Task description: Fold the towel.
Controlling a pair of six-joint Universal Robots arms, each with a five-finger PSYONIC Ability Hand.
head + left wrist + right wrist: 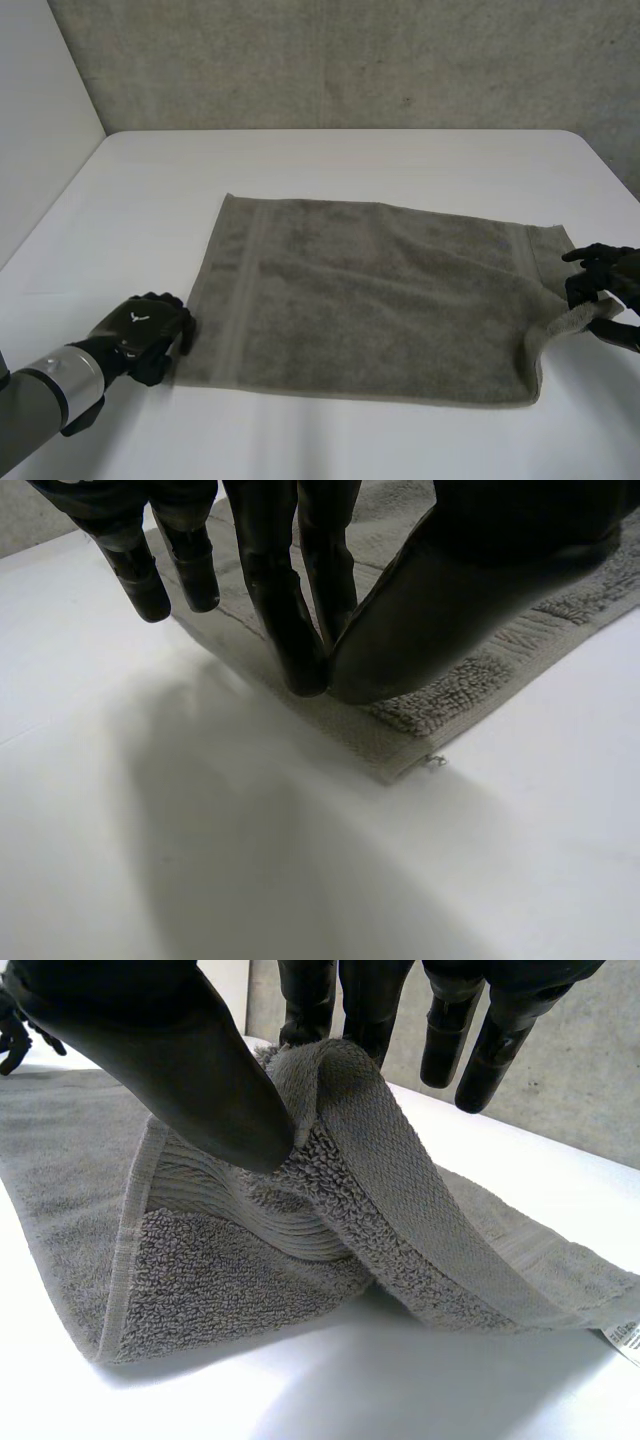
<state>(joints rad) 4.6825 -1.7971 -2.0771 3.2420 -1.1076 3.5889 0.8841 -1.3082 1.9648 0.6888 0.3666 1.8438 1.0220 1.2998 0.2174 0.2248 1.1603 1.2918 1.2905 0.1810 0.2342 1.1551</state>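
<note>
Clamps the right robot hand, thumb against fingers, on the near-right corner of the towel, raised off the desk. Rests the left robot hand at the near-left corner; cannot tell whether gripping. Lies otherwise flat, mid-desk. Looks soft, light, limp: likely sags between holds, so best taken at both near corners.

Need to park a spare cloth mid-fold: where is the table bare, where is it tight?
Bare: the wide band of table beyond the towel's far edge, toward the wall, and the strip along its near edge between the hands. Crowded: both near corners, with the left hand at one and the right hand holding the other lifted in its fingers.
</note>
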